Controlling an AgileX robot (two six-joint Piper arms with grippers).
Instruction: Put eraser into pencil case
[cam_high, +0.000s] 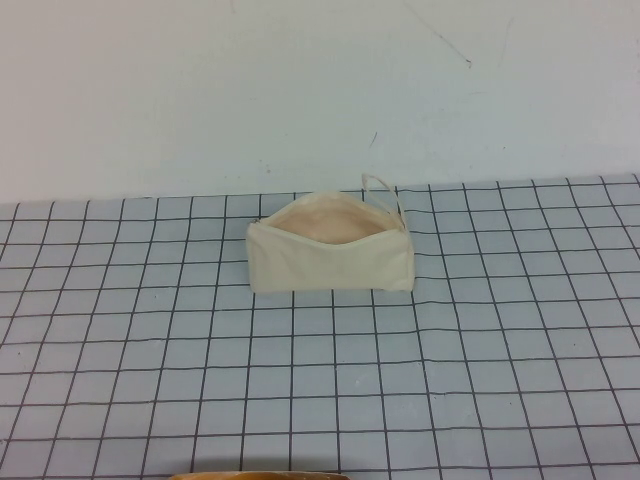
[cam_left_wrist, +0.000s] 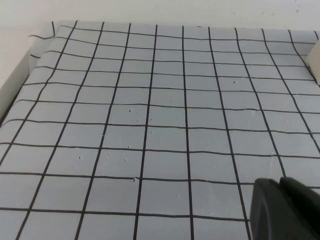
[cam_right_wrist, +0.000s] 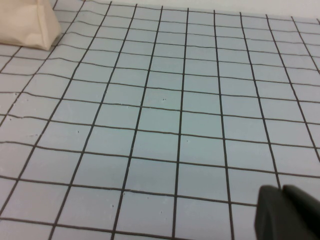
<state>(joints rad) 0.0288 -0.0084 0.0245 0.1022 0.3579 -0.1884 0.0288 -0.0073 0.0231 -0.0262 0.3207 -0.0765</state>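
Observation:
The cream-white pencil case (cam_high: 330, 255) stands on the grid mat at mid-table, its mouth open upward and showing pale beige lining, with a thin loop (cam_high: 383, 190) at its right end. The eraser is not visible in any view. Neither arm shows in the high view. My left gripper (cam_left_wrist: 280, 187) hovers over bare mat with its dark fingers closed together and empty; an edge of the pencil case (cam_left_wrist: 316, 60) shows far off. My right gripper (cam_right_wrist: 282, 192) is likewise shut and empty over bare mat, with a corner of the pencil case (cam_right_wrist: 27, 22) well away from it.
The grey grid mat (cam_high: 320, 380) covers the table up to the white back wall (cam_high: 300, 90). A white raised edge (cam_left_wrist: 15, 80) borders the mat in the left wrist view. A thin tan strip (cam_high: 260, 475) shows at the near edge.

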